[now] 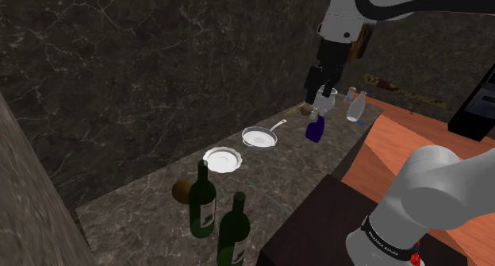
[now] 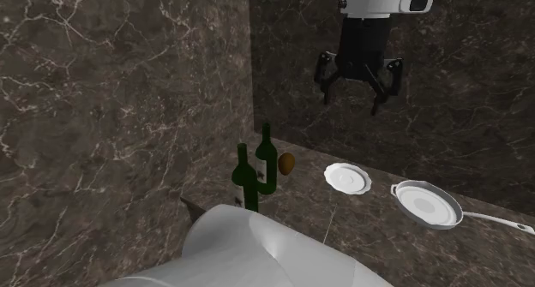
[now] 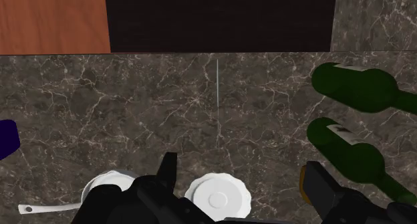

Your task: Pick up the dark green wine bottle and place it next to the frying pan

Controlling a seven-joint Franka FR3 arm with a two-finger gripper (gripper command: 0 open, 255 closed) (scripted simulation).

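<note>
Two dark green wine bottles stand upright close together on the dark marble counter (image 1: 151,201), one (image 1: 201,201) behind the other (image 1: 233,231); they also show in the second exterior view (image 2: 246,178) (image 2: 267,161) and the wrist view (image 3: 357,89) (image 3: 354,156). The silver frying pan (image 1: 258,136) (image 2: 423,204) (image 3: 107,186) lies further along the counter, beyond a white plate (image 1: 221,159). My gripper (image 1: 321,86) (image 2: 360,84) (image 3: 244,182) hangs open and empty high above the counter, over the plate, between the pan and the bottles.
A brown round object (image 1: 182,190) (image 2: 286,164) sits by the bottles near the wall. A blue bottle (image 1: 316,128) and clear bottles (image 1: 354,106) stand past the pan. Marble walls (image 2: 129,88) close the counter's back and corner. The black stand (image 3: 220,19) borders the counter.
</note>
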